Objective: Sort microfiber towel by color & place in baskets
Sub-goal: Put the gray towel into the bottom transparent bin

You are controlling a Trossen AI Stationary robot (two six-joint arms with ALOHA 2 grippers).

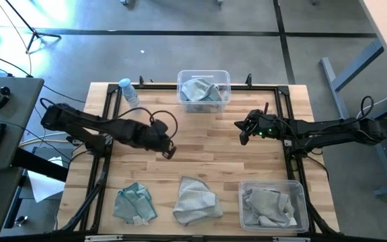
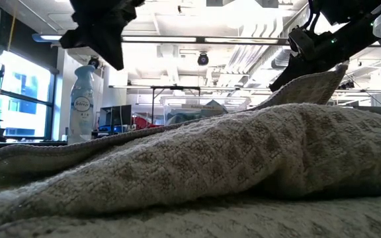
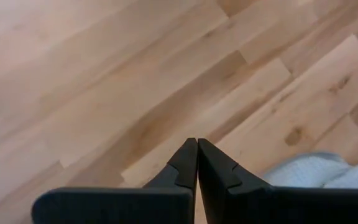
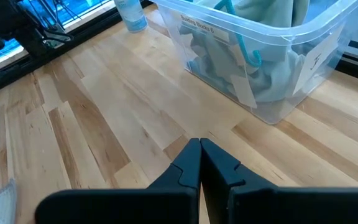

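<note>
A light blue-teal towel (image 1: 135, 203) and a pale grey towel (image 1: 197, 200) lie crumpled on the near part of the table. The grey towel (image 2: 210, 165) fills the low view's foreground. A see-through basket (image 1: 203, 91) at the far edge holds teal cloths (image 4: 272, 50). A second basket (image 1: 272, 205) at the near right corner holds grey cloths. My left gripper (image 1: 168, 151) (image 3: 197, 149) is shut and empty above bare wood near the table's middle. My right gripper (image 1: 242, 134) (image 4: 200, 144) is shut and empty, right of centre, pointing toward the far basket.
An air-freshener spray bottle (image 1: 130, 92) with a blue cap stands at the far left, beside the far basket. Bare wood (image 1: 207, 148) lies between the two grippers. A black frame (image 1: 287, 107) runs along the table's edges. A pale cloth's edge (image 3: 316, 171) shows in the left wrist view.
</note>
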